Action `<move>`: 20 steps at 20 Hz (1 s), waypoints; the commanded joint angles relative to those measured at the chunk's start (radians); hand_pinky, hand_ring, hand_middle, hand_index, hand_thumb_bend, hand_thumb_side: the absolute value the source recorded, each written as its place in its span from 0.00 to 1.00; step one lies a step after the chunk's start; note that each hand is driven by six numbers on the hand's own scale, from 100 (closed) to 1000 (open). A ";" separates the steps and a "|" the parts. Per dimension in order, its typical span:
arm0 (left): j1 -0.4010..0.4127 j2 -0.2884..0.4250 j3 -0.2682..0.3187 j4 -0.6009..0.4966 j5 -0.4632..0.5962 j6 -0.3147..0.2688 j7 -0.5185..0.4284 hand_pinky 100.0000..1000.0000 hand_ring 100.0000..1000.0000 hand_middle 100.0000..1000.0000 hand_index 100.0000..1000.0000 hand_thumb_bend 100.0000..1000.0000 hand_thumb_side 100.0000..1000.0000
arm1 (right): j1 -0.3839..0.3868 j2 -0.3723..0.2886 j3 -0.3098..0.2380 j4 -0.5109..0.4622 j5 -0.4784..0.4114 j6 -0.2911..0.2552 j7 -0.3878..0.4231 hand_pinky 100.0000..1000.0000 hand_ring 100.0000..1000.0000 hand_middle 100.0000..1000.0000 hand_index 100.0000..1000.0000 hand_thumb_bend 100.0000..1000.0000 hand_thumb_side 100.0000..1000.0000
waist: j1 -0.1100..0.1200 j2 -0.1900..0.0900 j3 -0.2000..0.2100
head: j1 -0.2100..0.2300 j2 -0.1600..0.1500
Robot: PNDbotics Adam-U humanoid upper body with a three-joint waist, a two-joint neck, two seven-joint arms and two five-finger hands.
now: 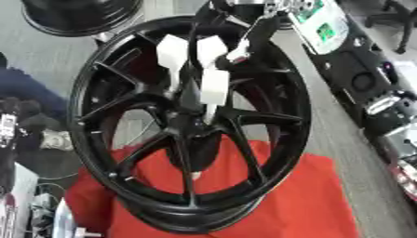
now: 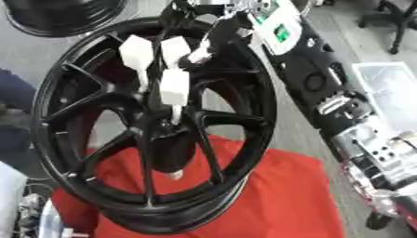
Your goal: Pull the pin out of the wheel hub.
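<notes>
A black spoked wheel rim (image 1: 90, 139) lies face up on a red cloth (image 1: 293, 200). Its hub (image 1: 189, 124) is at the centre of the spokes. A thin pale pin (image 1: 210, 111) pokes out of the hub towards the camera. My right hand (image 1: 214, 83), black, comes down from the top edge in front of the spokes. Its fingertips are open near the pin's white outer end, while two other white pin heads stand higher, in front of the upper spokes. How deep the pin sits in the hub is hidden. My left hand is partly in sight at the far left edge.
A second black rim (image 1: 77, 16) lies at the top left. Black equipment with a white and green label (image 1: 324, 29) runs down the right side, with clear boxes (image 2: 383, 93) beyond. Clutter and cables (image 1: 32, 204) fill the lower left.
</notes>
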 commanded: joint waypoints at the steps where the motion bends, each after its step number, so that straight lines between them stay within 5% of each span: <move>1: -0.009 0.004 -0.001 -0.010 0.002 -0.002 -0.003 0.65 0.78 0.64 0.69 0.21 0.82 | -0.017 -0.007 -0.007 0.000 0.010 -0.092 0.091 0.81 0.82 0.74 0.85 0.46 0.21 | 0.003 -0.013 0.002 | -0.003 -0.001; 20: -0.012 0.004 -0.001 -0.010 0.003 -0.002 -0.005 0.66 0.78 0.64 0.70 0.21 0.82 | -0.005 -0.003 0.011 -0.007 -0.022 -0.082 0.091 0.79 0.75 0.61 0.71 0.31 0.29 | 0.003 -0.012 0.005 | -0.006 -0.001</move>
